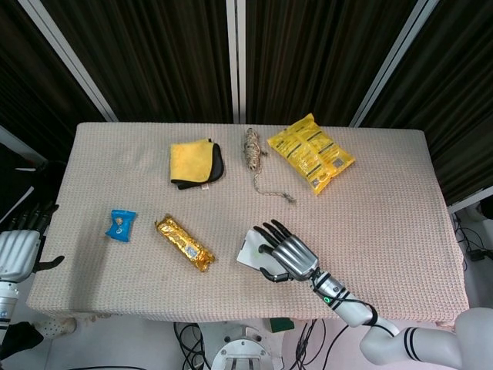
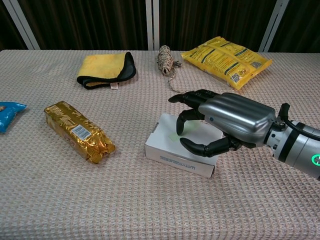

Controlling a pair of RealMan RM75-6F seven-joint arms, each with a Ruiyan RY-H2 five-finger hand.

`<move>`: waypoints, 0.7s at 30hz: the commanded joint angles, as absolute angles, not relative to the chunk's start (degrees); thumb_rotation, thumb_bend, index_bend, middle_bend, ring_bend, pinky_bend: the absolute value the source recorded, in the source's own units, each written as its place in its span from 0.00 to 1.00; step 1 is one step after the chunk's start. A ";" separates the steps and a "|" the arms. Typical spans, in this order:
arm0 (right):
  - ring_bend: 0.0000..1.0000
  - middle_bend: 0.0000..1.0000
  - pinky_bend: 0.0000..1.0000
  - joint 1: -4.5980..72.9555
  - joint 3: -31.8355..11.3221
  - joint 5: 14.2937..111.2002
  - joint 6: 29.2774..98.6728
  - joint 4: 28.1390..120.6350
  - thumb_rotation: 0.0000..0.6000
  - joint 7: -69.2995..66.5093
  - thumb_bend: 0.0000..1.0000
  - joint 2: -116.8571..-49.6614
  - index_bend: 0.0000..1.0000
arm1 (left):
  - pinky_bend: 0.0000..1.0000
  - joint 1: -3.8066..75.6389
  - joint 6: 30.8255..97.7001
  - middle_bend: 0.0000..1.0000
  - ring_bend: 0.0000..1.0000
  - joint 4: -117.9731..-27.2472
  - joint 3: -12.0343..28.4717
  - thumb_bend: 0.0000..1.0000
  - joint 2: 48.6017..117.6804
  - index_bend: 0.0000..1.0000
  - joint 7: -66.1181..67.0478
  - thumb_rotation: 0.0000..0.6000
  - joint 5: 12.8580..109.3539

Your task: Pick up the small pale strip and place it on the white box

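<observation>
While the right hand (image 2: pixel 227 122) hovers over the white box (image 2: pixel 181 146) near the front of the tabletop (image 2: pixel 150 210), its fingers curl loosely apart and hold nothing. A faint pale strip (image 2: pixel 188 131) seems to lie on the box top under the fingers, though it is hard to make out. Well to the left, the left hand (image 1: pixel 17 250) hangs off the tabletop's edge, fingers spread and holding nothing.
</observation>
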State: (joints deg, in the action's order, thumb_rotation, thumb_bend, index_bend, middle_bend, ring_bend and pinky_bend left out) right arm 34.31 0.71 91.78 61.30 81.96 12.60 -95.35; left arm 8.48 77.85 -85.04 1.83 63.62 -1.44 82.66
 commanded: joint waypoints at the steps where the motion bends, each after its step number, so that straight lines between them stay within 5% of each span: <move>1: 0.00 0.00 0.00 34.34 0.74 91.61 60.98 81.93 0.26 12.72 0.45 -95.45 0.36 | 0.09 8.54 77.81 0.07 0.00 -84.86 1.79 0.05 63.69 0.10 -1.62 1.00 82.79; 14: 0.00 0.00 0.00 34.22 0.31 92.58 62.64 82.55 0.26 11.87 0.46 -94.97 0.36 | 0.09 8.40 78.15 0.07 0.00 -84.98 1.85 0.05 63.42 0.10 -1.70 1.00 82.81; 21: 0.00 0.00 0.00 31.71 -0.31 94.36 69.47 85.03 0.26 9.38 0.44 -90.21 0.18 | 0.09 8.27 78.73 0.07 0.00 -85.39 1.98 0.05 63.21 0.10 -1.61 1.00 82.99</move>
